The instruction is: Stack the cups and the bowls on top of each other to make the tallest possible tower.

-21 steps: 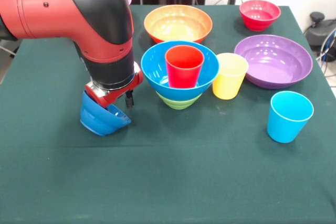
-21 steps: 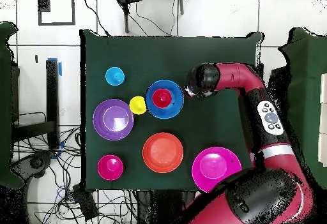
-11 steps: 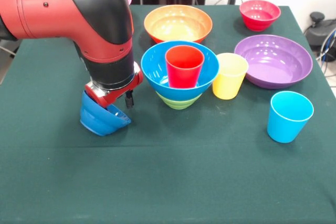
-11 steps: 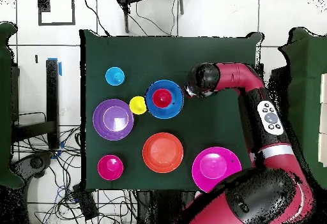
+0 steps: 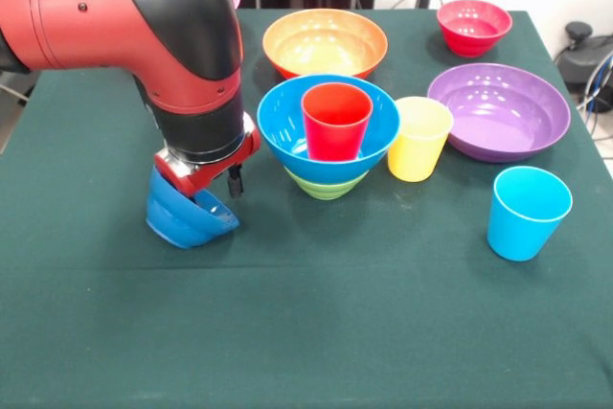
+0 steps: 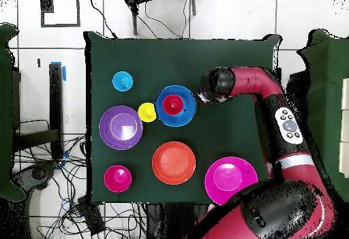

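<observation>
A: The red and black arm's gripper is down on the small glossy blue plastic bowl, which sits tilted on the green tablecloth with its rim tipped up toward the arm. One dark fingertip shows just right of the rim; the other is hidden behind the bowl wall.

B: Clamped on it?

A: The fingers look to straddle the rim, but I can't tell whether they are pinched shut or slack.

B: And the tower?

A: Just to the right in the front view: a small green plastic bowl at the bottom, the large blue plastic bowl nested in it, and the smooth red plastic tumbler standing upright inside. The small bowl lies near it, not touching.

B: So what makes this step go well?

A: I'd say a firm pinch on the rim, a straight lift until the bowl hangs clear of the cloth, then carry it high over the tumbler's mouth. It should be set down level and centred, because a tilted bowl could slide off. The yellow plastic tumbler stands just beside the tower, so the approach wants to stay on the arm's side.
</observation>
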Controlling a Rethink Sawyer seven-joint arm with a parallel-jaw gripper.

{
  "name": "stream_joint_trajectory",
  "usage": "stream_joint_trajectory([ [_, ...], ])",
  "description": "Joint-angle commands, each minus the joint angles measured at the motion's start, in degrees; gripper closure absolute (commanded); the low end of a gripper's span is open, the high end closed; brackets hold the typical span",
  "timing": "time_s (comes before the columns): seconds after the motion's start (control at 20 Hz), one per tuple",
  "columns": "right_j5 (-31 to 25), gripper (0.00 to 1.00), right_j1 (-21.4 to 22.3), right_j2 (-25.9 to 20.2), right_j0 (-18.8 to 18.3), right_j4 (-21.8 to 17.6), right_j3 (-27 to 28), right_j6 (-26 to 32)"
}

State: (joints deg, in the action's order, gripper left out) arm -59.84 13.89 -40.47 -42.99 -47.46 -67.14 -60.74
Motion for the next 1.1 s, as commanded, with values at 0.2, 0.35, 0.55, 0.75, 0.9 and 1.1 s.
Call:
stream_joint_trajectory([
  [0.2,-0.1,0.0,2.5,1.6,1.7,-2.8,1.1,13.7],
  [0.35,-0.3,0.0,2.9,1.5,1.6,-2.5,0.8,13.6],
  [0.55,-0.3,0.0,2.9,1.4,1.5,-2.4,0.8,13.7],
  [0.75,-0.2,0.0,2.9,1.5,1.5,-2.4,0.8,13.7],
  [0.9,0.1,0.0,2.4,1.5,1.5,-2.6,1.1,13.9],
  [1.1,0.2,0.0,2.3,1.6,1.5,-2.8,1.3,13.8],
])
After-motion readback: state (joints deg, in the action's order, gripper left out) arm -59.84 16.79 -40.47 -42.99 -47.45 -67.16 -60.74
